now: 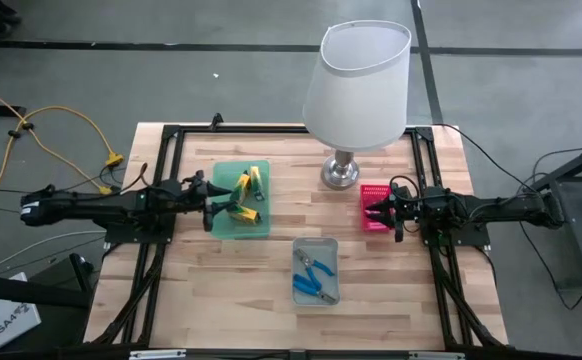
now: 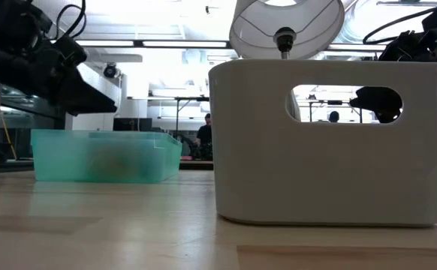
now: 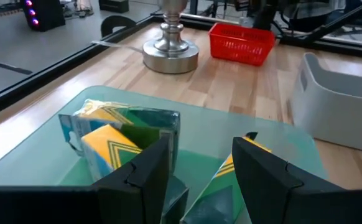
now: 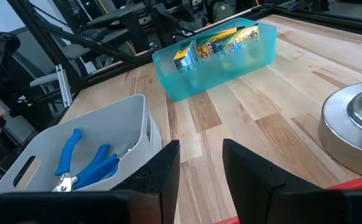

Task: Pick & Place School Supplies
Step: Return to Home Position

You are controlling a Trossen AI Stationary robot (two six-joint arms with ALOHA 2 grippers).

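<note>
Left gripper [image 3: 199, 158] and right gripper [image 4: 201, 158] have fingers released, empty. If pulled back low, the left might snag the green tray [image 3: 38, 149], seemingly close beneath.

— What lies round the desk [image 1: 271, 290]?
— A grey floor [image 1: 121, 80] crossed by dark lines [image 1: 171, 45]; a yellow cable [image 1: 23, 127] loops over it.
— And beyond?
— Bright ceiling lights [image 2: 181, 43], and a person [image 2: 206, 129] far back in the room.

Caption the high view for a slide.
Left pincer open above the green tray of yellow-and-green pieces, right pincer open at the pink tray, blue-handled pliers in the grey tray.
</note>
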